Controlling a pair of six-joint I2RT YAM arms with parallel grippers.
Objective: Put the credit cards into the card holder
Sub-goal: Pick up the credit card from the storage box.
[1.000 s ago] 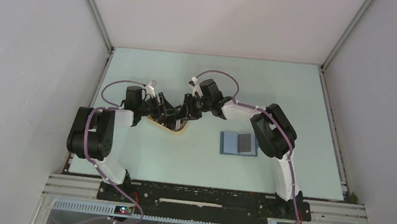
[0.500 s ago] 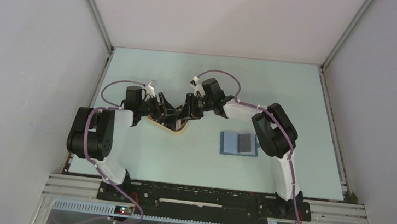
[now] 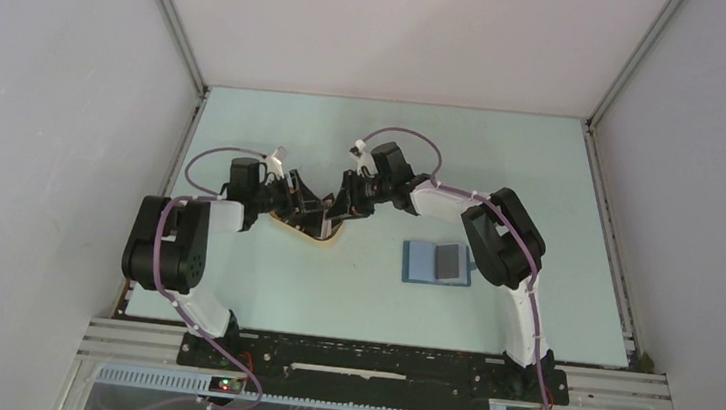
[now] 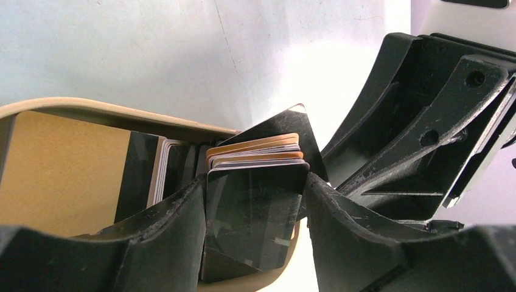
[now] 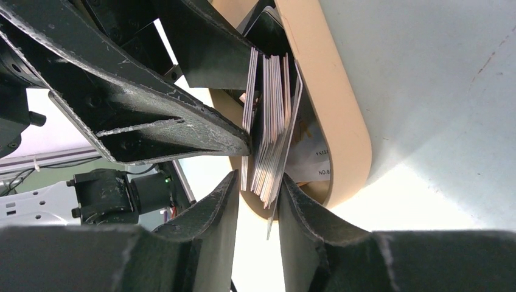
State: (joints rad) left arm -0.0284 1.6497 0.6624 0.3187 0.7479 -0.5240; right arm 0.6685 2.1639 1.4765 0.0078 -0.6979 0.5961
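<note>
Where the credit cards (image 4: 252,213) stand: on edge, as one thick stack at the end of the tan tray (image 4: 61,176), with both arms meeting over them.
Card holder (image 3: 421,263): lies open and flat on the table (image 3: 503,168), well apart from the tray on your right arm's side. One dark card (image 3: 447,261) rests on its right half.
Left gripper (image 4: 254,182): clamped on the stack across its width, a finger against each side edge. The jaws stand fairly wide because the cards are wide.
Right gripper (image 5: 258,177): narrow, its fingers straddling the thickness of the stack from the opposite side. You cannot tell from the wrist view whether they press or only bracket it.
Stiffness: probably flat, springy plastic that bows rather than folds, so you can load the edges without harm.
Weight: very light, a single card next to nothing. Neither arm should feel the stack.
Slip: the faces look glossy, so expect the cards to slide over one another. In the right wrist view the stack fans out and one card hangs lower than the rest.
Where to hold: pinch one outer card by its two faces near a free end, clear of the left fingers.
Risk: you may lift two cards at once, or spill the stack if the left jaws ease off.
</note>
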